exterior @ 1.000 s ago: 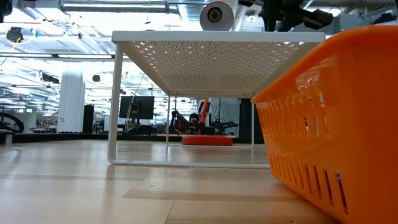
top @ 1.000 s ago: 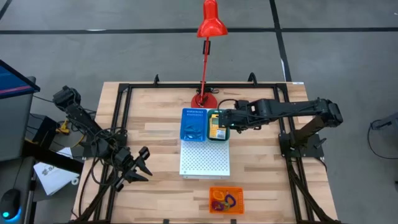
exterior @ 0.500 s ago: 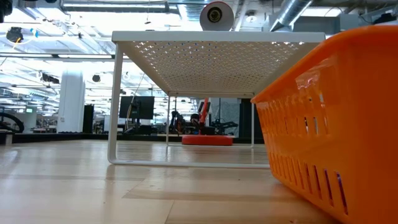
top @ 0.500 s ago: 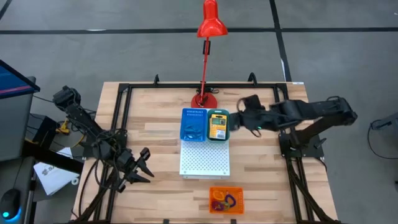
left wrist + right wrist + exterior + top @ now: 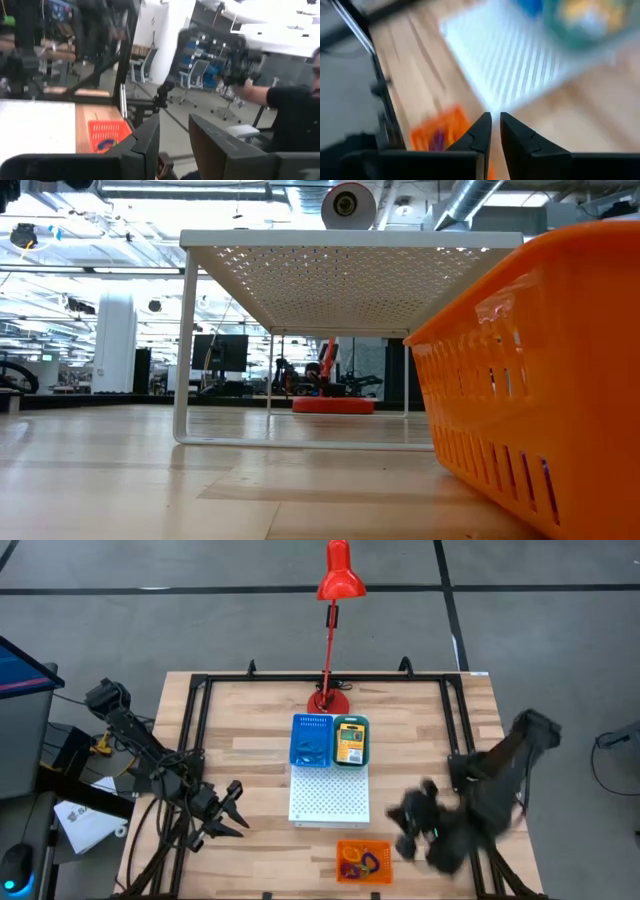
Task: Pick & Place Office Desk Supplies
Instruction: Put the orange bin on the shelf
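We are seeing bare wood along the table's left side, where the left gripper (image 5: 228,810) is hovering part open, holding nothing. Three trays: the blue slotted plastic tray (image 5: 311,740) and teal tray (image 5: 350,741) with a yellow-green crayon box are sitting on the white perforated metal board (image 5: 329,798); the orange mesh tray (image 5: 363,862) of loops is sitting near the front edge. Beside it the right gripper (image 5: 412,830) is hanging, nearly closed, empty.

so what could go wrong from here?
1. The right hand is swinging fast, blurred, close to the orange tray; it may clip or shove the tray near the table's front edge.
2. Its fingers are nearly shut with nothing between them, so unless they open first a pick of the loops will likely miss.
3. The left hand waits open, apart from everything.
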`<state>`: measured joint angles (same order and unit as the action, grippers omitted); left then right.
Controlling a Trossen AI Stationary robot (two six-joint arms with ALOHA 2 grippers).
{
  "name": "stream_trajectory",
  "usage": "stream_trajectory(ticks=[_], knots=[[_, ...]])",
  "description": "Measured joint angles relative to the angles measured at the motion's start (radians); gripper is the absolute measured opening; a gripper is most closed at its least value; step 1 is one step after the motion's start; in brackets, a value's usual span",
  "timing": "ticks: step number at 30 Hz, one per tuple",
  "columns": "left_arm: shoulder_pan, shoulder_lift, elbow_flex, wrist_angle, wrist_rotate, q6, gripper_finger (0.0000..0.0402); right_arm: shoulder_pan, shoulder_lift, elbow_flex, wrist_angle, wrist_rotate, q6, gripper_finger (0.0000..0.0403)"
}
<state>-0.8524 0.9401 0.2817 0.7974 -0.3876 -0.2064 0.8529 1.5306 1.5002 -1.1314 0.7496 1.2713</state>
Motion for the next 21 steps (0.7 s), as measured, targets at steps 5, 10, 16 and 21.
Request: stream_trajectory(ticks=[5, 10, 16, 21], knots=[[0.000, 0.000, 0.000, 0.104, -0.007, 0.051, 0.0098, 0.195, 0.205, 0.000, -0.197, -0.077, 0.554, 0.0053], [0.000, 0.000, 0.000, 0.138, -0.074, 0.052, 0.0098, 0.312, 0.349, -0.002, -0.329, -0.258, 0.974, 0.0076], [0.001, 0.010, 0.000, 0.128, -0.161, 0.124, 0.0098, 0.275, 0.414, 0.000, -0.098, -0.165, 0.907, 0.0105], [0.001, 0.009, 0.001, 0.176, -0.163, 0.184, 0.0098, 0.241, 0.420, 0.000, -0.023, -0.122, 0.877, 0.0128]])
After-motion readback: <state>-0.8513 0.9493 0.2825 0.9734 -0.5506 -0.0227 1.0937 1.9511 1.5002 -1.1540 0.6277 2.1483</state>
